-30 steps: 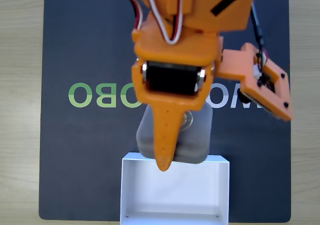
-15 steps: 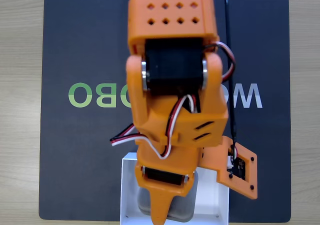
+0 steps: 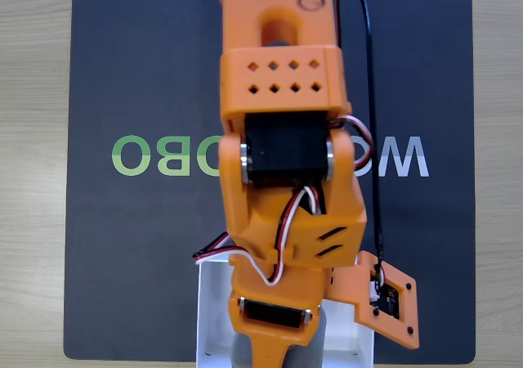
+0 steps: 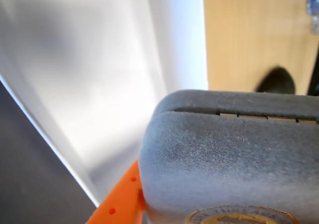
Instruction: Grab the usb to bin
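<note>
Holding the usb (image 4: 224, 159) over the bin (image 3: 211, 311), we judge that our gripper (image 3: 274, 360) keeps its fingers clamped on it: the wrist view shows the grey piece filling the lower right with an orange finger (image 4: 119, 204) pressed to its edge and the white bin floor behind. We carry it there so a release would drop it inside. From the fixed view our arm hides nearly all of the usb; only the wrist camera reveals its gold emblem (image 4: 244, 216).

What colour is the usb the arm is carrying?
Dark grey with a gold round emblem, clearest in the wrist view: the usb.
</note>
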You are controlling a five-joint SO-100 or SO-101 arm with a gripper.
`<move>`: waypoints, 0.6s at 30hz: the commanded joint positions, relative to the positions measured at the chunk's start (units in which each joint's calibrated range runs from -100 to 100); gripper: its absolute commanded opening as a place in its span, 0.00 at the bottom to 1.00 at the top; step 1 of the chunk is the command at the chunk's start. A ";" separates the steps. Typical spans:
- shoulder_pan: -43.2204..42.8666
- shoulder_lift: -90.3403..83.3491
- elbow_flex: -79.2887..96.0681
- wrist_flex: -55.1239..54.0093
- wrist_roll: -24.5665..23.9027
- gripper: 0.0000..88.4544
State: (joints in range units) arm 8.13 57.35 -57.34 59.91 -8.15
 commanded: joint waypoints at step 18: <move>-2.83 -7.88 7.48 -1.21 -0.31 0.51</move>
State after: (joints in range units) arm 5.31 53.84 -49.39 59.57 -8.20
